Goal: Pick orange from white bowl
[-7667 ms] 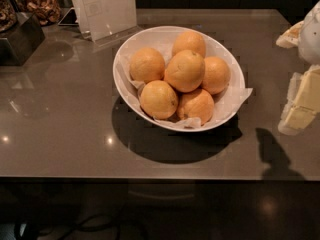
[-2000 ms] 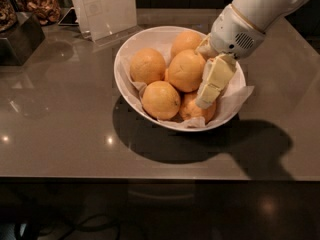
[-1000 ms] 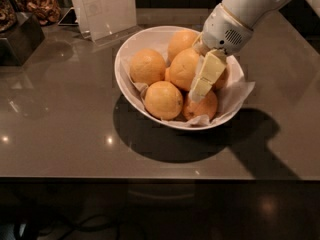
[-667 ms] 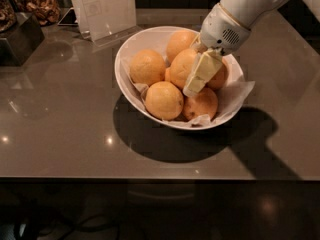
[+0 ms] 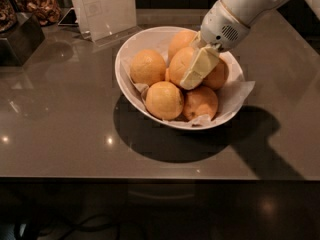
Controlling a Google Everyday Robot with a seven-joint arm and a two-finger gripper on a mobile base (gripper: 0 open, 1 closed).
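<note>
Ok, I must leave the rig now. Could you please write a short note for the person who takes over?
Hand: low inside the white bowl, at the right side of the orange; contact cannot be confirmed.
Things: the orange sits in the middle of the pile, with other oranges around it; the bowl stands on the grey table.
Done: the hand is at the orange.
Left: secure the grasp, then lift the orange out of the bowl.
</note>
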